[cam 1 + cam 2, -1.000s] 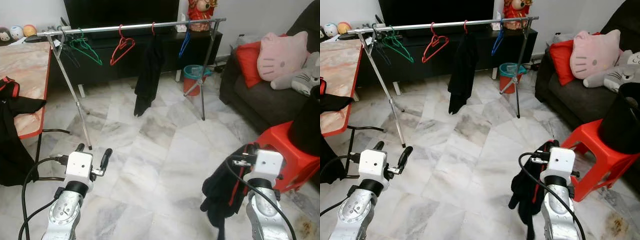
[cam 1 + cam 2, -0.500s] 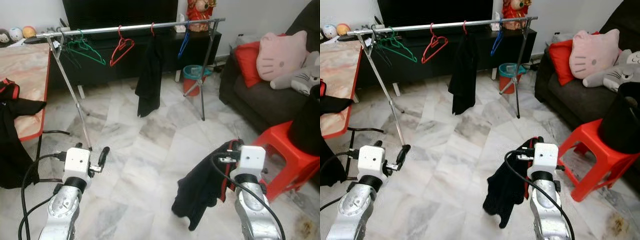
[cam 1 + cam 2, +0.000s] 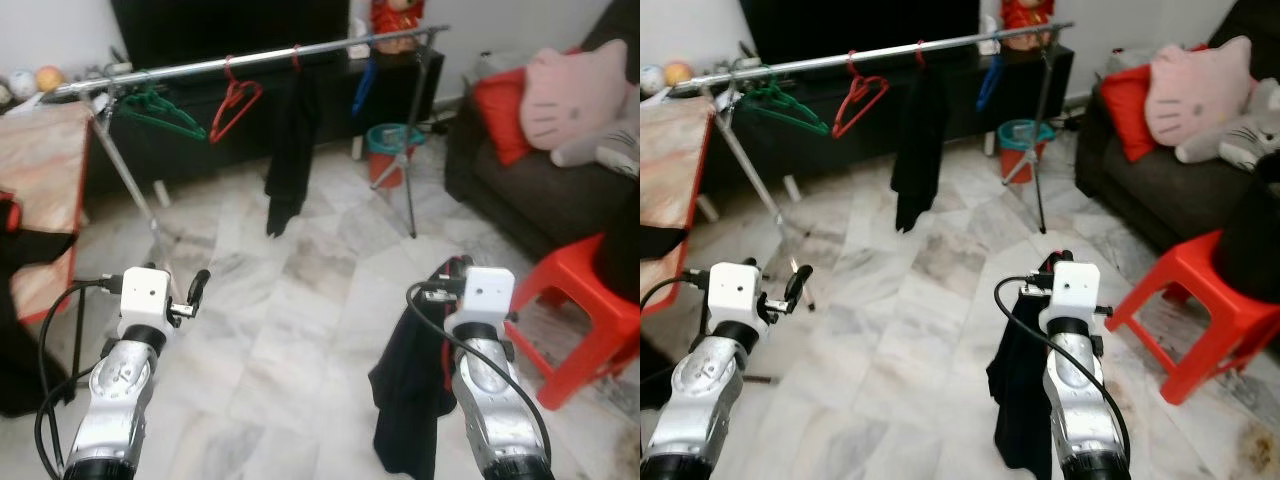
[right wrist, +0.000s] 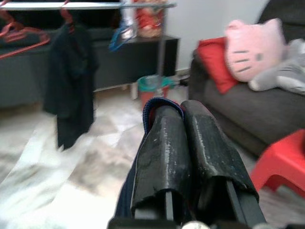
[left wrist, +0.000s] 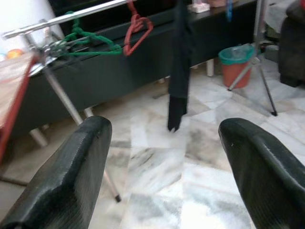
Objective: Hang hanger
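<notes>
The right claw [image 3: 452,268] pinches a hanger with black clothes [image 3: 408,395]. The rail [image 3: 250,60] runs sideways, far ahead. The left claw [image 3: 183,290] is wide.

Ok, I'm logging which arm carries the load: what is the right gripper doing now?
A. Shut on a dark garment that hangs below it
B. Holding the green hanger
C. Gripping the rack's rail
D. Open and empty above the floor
A: the right gripper has its fingers pressed together on a hanger top, and the dark garment hangs beneath it, short of the clothes rack.
</notes>
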### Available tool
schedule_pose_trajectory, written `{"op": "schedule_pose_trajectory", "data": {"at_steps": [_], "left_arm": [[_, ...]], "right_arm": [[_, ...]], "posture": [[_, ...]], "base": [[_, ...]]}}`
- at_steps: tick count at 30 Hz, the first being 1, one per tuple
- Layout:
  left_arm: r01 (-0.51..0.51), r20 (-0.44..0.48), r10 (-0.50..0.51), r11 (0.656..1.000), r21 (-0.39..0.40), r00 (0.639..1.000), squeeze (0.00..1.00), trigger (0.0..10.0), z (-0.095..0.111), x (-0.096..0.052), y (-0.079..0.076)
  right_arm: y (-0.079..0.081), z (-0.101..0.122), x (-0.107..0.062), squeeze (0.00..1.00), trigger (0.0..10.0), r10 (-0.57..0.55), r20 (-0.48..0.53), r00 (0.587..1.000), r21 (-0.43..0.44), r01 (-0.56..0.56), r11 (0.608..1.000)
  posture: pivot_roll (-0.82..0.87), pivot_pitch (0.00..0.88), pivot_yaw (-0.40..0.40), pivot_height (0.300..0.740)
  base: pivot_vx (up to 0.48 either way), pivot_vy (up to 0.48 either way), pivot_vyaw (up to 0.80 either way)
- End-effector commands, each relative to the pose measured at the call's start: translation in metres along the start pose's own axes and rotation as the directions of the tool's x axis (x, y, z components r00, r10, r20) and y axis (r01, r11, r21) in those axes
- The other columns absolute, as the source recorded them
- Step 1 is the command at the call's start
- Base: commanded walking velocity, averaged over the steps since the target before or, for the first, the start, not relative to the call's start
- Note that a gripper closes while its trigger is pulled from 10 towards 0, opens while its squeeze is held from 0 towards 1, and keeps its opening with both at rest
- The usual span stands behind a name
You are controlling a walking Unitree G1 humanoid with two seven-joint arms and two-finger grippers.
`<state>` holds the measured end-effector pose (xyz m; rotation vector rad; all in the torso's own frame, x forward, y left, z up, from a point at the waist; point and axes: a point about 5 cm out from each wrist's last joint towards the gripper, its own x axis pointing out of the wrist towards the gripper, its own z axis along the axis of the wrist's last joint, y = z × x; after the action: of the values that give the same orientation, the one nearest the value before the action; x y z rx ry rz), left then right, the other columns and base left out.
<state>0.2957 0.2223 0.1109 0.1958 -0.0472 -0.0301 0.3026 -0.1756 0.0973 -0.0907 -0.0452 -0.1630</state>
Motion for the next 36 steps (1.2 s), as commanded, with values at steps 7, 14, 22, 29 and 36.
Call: {"op": "schedule_pose_trajectory", "data": {"at_steps": [7,14,22,29,36], "left_arm": [[0.075,0.051,-0.074,0.997,-0.031,0.996,0.0,10.0,0.011,0.014,-0.022],[0.041,0.053,-0.039,0.998,-0.044,0.998,0.0,10.0,0.006,0.005,-0.021],[0.012,0.015,-0.011,0.999,-0.05,1.0,0.0,10.0,-0.007,-0.01,-0.022],[0.01,0.012,-0.009,0.999,-0.053,1.0,0.0,10.0,-0.006,-0.012,-0.025],[0.015,0.017,-0.014,0.999,-0.049,1.0,0.0,10.0,-0.002,-0.009,-0.026]], "right_arm": [[-0.02,0.001,-0.01,0.0,10.0,-0.061,0.016,0.998,-0.035,0.062,0.997],[-0.018,-0.003,-0.016,0.0,10.0,-0.011,0.0,1.0,-0.07,0.011,0.997],[-0.021,-0.002,-0.02,0.0,10.0,0.016,-0.012,1.0,-0.077,-0.017,0.997],[-0.024,-0.001,-0.02,0.0,10.0,0.017,-0.023,1.0,-0.078,-0.019,0.997],[-0.027,0.005,-0.018,0.0,10.0,0.015,-0.02,1.0,-0.08,-0.016,0.997]], "posture": [[-0.17,0.0,0.059,0.732],[-0.15,0.0,0.015,0.732],[-0.16,0.0,-0.014,0.732],[-0.16,0.0,-0.019,0.732],[-0.17,0.0,-0.015,0.732]], "base": [[0.359,0.0,0.0],[0.355,0.0,0.29],[0.36,0.0,0.6],[0.359,0.0,0.0],[0.345,0.0,0.0]]}}
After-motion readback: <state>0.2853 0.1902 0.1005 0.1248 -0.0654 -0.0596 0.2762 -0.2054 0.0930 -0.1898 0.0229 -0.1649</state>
